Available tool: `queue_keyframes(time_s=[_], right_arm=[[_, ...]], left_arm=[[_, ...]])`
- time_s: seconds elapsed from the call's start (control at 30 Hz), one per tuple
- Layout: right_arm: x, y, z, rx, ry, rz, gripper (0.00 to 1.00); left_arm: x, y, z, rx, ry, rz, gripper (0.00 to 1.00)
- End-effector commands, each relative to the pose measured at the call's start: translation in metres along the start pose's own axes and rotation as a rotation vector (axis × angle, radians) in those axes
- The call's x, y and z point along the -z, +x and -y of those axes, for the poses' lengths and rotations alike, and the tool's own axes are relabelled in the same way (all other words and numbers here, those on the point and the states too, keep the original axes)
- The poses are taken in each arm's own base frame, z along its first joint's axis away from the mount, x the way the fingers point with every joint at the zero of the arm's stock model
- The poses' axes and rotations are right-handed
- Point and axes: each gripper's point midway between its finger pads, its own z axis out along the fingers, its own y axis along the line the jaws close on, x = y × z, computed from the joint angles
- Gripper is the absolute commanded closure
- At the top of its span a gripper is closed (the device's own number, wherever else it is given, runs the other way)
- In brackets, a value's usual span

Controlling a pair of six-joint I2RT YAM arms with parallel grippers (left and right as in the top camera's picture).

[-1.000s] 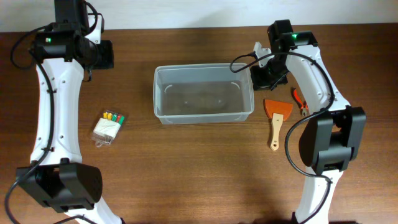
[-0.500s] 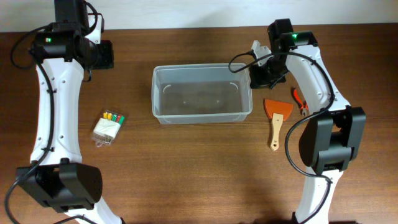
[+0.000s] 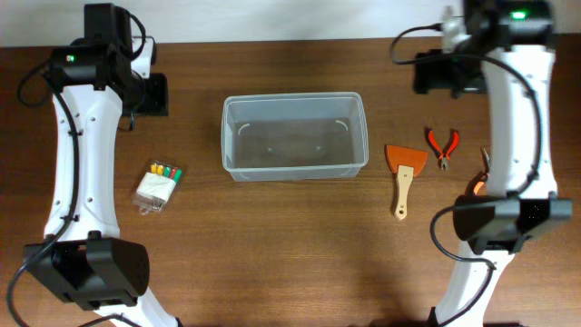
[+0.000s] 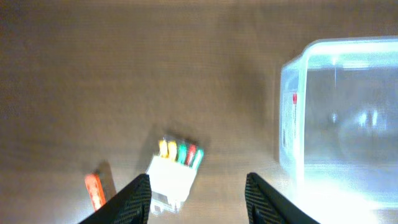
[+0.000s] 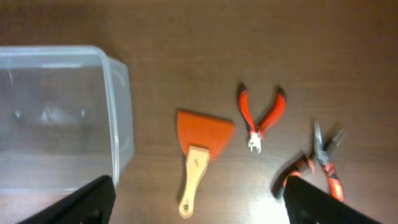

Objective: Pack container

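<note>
Overhead view: a brown wooden table (image 3: pixel 290 254) was recorded, with one arm at each side. To the left, a small clear packet (image 3: pixel 159 183) of pieces with yellow, green and red tips was noted, well apart from the container (image 3: pixel 295 171). To the right, an orange-bladed scraper (image 3: pixel 403 174) with a wooden handle was found near the container's right end but not touching it, blade toward the far edge. Red-handled cutters (image 3: pixel 442 145) were seen just right of the scraper, handles spread. Further right, orange-and-black pliers (image 5: pixel 318 163) were logged; from overhead they were largely hidden by the right arm (image 3: pixel 513 118). A small orange item (image 4: pixel 93 190) near the packet was caught in the left wrist view only, and what it was could not be told.

The left gripper (image 4: pixel 196 180) was found with fingers partly open and nothing held, above the table, with the packet below it and the container off to one side. The right gripper (image 5: pixel 199 183) was spread wide and likewise unloaded, above the scraper and cutters, apart from the container.

The container was placed upright at the middle of the table, between the arms, long side running left to right. Clear plastic, rounded corners and a rim around the open top were noted; wood grain was seen through its floor. A small sticker (image 4: pixel 292 111) was noted on the end wall facing the left wrist camera.
</note>
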Motion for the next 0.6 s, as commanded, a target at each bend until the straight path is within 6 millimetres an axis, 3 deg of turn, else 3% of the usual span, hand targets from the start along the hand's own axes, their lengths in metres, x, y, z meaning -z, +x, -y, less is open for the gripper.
queue_keyframes(time_s=[0.0, 0.1, 0.17, 0.3, 0.43, 0.57], right_arm=[[0.047, -0.001, 0.011, -0.082, 0.016, 0.110, 0.07], [0.087, 0.008, 0.010, -0.091, 0.013, 0.196, 0.00], [0.114, 0.018, 0.007, -0.099, 0.008, 0.252, 0.02], [0.151, 0.046, 0.001, -0.107, -0.017, 0.310, 0.01], [0.155, 0.086, -0.002, -0.147, -0.028, 0.265, 0.01], [0.131, 0.137, -0.002, -0.180, -0.019, 0.133, 0.01]], left_arm=[[0.023, 0.007, 0.003, -0.006, 0.024, 0.013, 0.48], [0.046, 0.014, 0.008, -0.018, 0.027, 0.035, 0.46], [0.065, 0.017, 0.014, -0.032, 0.029, 0.071, 0.44], [0.097, 0.027, 0.024, -0.060, 0.037, 0.129, 0.39], [0.111, 0.039, 0.026, -0.068, 0.040, 0.151, 0.37], [0.098, 0.064, 0.026, -0.067, 0.037, 0.116, 0.30]])
